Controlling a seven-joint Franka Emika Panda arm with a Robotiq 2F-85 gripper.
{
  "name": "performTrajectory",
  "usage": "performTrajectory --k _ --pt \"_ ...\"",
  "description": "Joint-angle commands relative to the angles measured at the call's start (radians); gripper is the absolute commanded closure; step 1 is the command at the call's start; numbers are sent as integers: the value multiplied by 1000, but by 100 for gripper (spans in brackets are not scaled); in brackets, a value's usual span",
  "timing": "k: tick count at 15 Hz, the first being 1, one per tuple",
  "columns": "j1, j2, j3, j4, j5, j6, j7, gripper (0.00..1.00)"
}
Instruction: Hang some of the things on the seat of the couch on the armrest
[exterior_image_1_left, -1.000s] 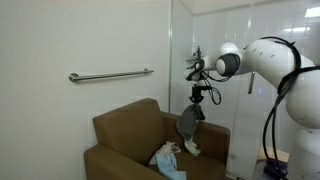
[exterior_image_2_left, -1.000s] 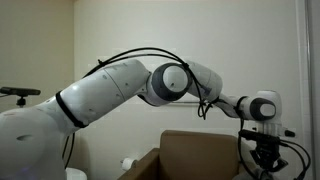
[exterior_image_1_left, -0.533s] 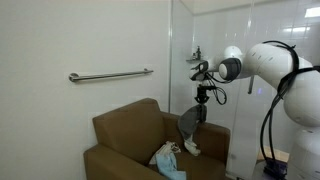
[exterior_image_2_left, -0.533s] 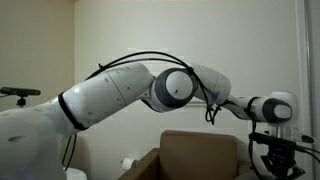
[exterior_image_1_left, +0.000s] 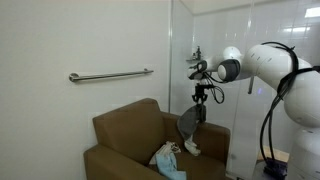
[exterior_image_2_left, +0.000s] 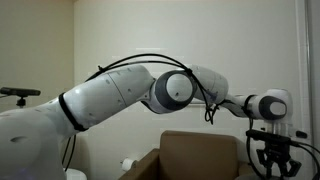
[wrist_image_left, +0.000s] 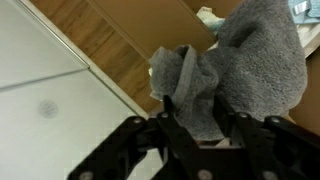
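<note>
Over the far armrest: grey cloth beneath your parted fingers.

Above the boxy brown upholstered couch (exterior_image_1_left: 125, 135) in an exterior view, your fingers (exterior_image_1_left: 199, 99) hang over its wide flat armrest (exterior_image_1_left: 212, 133). The grey-blue terry cloth (exterior_image_1_left: 190, 122) droops beneath them at that armrest. Light blue and white fabric pieces (exterior_image_1_left: 167, 155) lie on the seat (exterior_image_1_left: 143, 157). In an exterior view from behind the arm, your fingers (exterior_image_2_left: 257, 164) stand partly apart beside the couch back. At the wrist, the cloth's bunched top (wrist_image_left: 190, 85) sits between them; whether they pinch it, you cannot tell.
</note>
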Motion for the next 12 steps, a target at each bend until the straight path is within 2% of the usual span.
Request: performTrajectory --k 1,4,5,8,12 --pt "16 -7 -3 16 -1 -5 23 23" --pt "33 -26 -6 4 -3 33 19 4" --pt "37 -39 -5 -3 -1 58 13 1" --pt "46 -93 6 -52 11 199 -26 0" --pt "90 -223 37 -203 -6 376 -186 0"
